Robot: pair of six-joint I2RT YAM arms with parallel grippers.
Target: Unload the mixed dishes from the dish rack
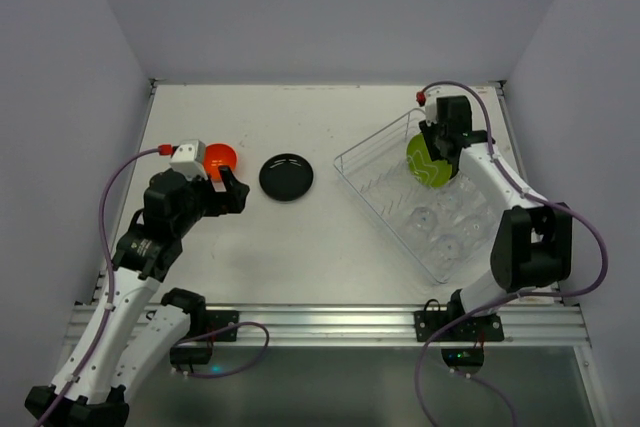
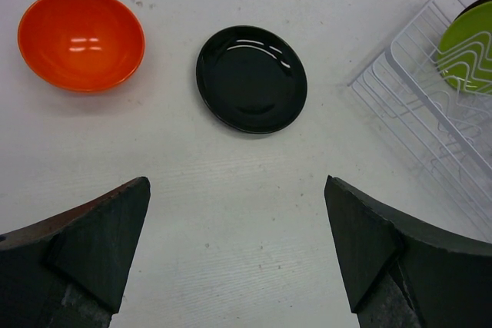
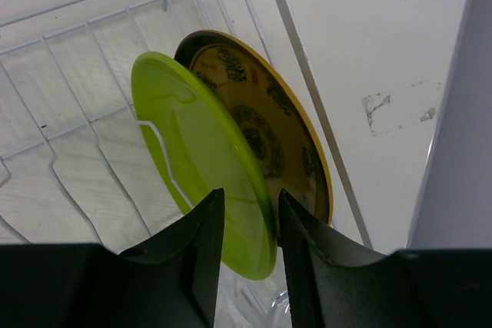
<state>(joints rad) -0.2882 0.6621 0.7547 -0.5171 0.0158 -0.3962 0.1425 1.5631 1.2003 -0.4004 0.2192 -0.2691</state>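
Note:
The lime-green plate [image 3: 192,136] stands on edge in the dish rack [image 1: 365,192], just in front of an olive-yellow patterned plate [image 3: 284,128]. My right gripper [image 3: 249,193] is closing on the green plate's lower rim, one finger on each face. In the top view this gripper [image 1: 437,152] hangs over the rack's far end at the green plate [image 1: 425,160]. Several clear cups [image 1: 440,227] lie in the rack's near half. The orange bowl [image 2: 81,40] and the black plate [image 2: 251,78] rest on the table. My left gripper [image 2: 237,182] hovers open over bare table near them, holding nothing.
The rack's white wire holder [image 3: 77,36] runs under and around the standing plates. Walls enclose the table on the left, back and right. The right wall is close to the rack's clear rim [image 1: 480,247]. In the top view the orange bowl [image 1: 220,157] sits just beyond my left gripper [image 1: 232,192].

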